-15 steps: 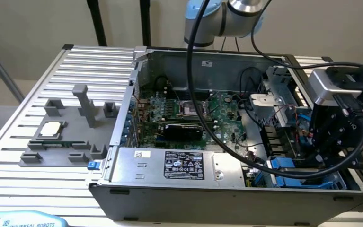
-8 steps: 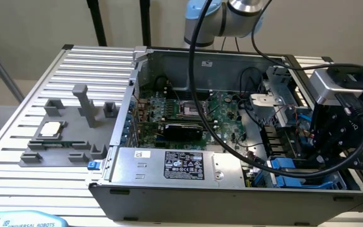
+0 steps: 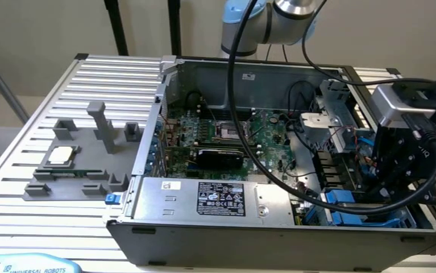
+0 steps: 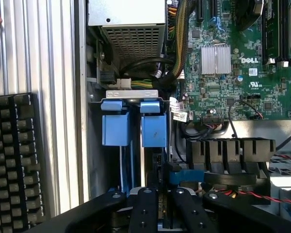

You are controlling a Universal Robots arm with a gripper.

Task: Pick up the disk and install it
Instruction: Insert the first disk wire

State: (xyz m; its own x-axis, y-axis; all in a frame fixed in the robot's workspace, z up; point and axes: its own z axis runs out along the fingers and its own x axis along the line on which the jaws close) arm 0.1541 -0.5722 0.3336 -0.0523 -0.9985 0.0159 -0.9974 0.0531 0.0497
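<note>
My gripper hangs low inside the open computer case, at its near corner on the exterior view's right, fingers drawn almost together around the thin edge of the disk, which stands on edge between them. The disk runs straight ahead from my fingertips, long axis in line with the drive bay, its blue bracket tabs at the far end against the bay's metal lip. A second blue-bracketed drive appears to sit just beside it, so sideways room is slight. The case wall flanks one side, a black fan shroud and loose cables the other. Beyond lie the power supply and the motherboard; a keyboard rests outside the case.
</note>
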